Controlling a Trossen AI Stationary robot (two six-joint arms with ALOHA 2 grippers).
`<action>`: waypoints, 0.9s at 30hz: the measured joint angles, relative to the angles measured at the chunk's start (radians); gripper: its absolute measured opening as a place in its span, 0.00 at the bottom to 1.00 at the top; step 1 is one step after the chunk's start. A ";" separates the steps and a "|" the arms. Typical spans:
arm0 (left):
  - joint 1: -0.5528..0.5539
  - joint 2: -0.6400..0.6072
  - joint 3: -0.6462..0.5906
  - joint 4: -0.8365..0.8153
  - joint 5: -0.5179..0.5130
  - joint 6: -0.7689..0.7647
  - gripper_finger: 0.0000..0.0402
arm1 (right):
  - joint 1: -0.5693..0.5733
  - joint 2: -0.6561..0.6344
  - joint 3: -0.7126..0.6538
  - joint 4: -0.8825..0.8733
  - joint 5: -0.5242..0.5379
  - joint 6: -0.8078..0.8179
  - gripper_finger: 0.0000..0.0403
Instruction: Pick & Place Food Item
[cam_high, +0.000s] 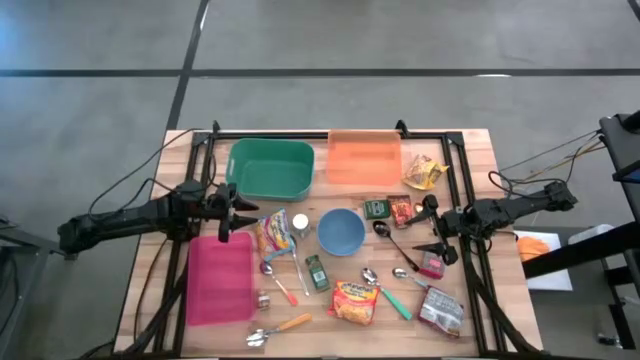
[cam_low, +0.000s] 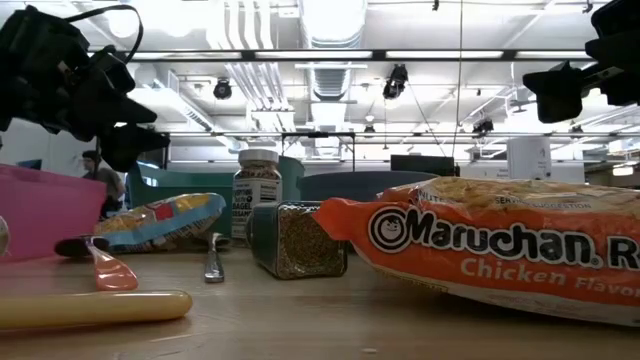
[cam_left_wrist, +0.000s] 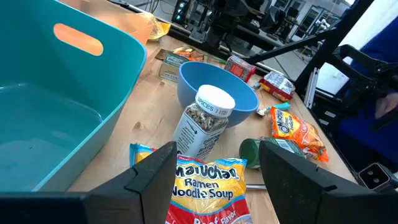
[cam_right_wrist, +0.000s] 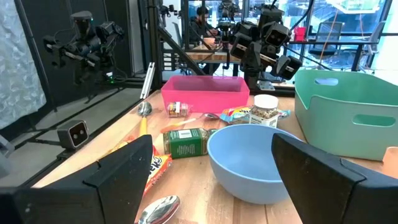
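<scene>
- On the counter (cam_high: 470, 150), largest first: a green tub (cam_high: 270, 168) at the far left, an orange bin (cam_high: 365, 157) far of centre, and a pink bin (cam_high: 219, 280) at the near left.
- Between them sits a blue bowl (cam_high: 341, 231), ringed by loose food packets, spice jars and spoons.
- Likely food items for the task: a ramen pack (cam_high: 276, 235) just left of the bowl, lying right in front of the left end effector (cam_high: 232, 211), and a second ramen pack (cam_high: 355, 301) near of the bowl.
- Left arm reaches in from the left edge, its end effector tipped slightly down; its fingers (cam_left_wrist: 155, 174) stand apart and hold nothing.
- Right arm comes in from the right edge with its end effector (cam_high: 436, 230) roughly level, facing the bowl; its fingers (cam_right_wrist: 124, 171) are spread wide and empty.
- Risk, as I judge it: the near ramen pack is flat and slippery, so a shallow pinch could slide off or only crumple the wrapper.
- A white-capped spice jar (cam_high: 300, 224) stands touching or just beside that pack; a low sweep by the left arm could topple it against the bowl.
- Spoons near the bowl could be dragged along by the right arm.
</scene>
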 joint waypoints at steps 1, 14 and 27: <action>0.000 0.000 0.000 0.000 0.000 0.000 0.57 | 0.000 0.000 0.000 0.000 0.000 0.001 0.81; 0.000 0.000 0.000 0.000 0.000 0.000 0.57 | 0.000 -0.001 0.000 0.150 0.025 -0.209 0.81; 0.000 0.000 0.000 0.000 0.000 0.000 0.57 | 0.000 0.000 0.000 0.233 0.215 0.057 0.81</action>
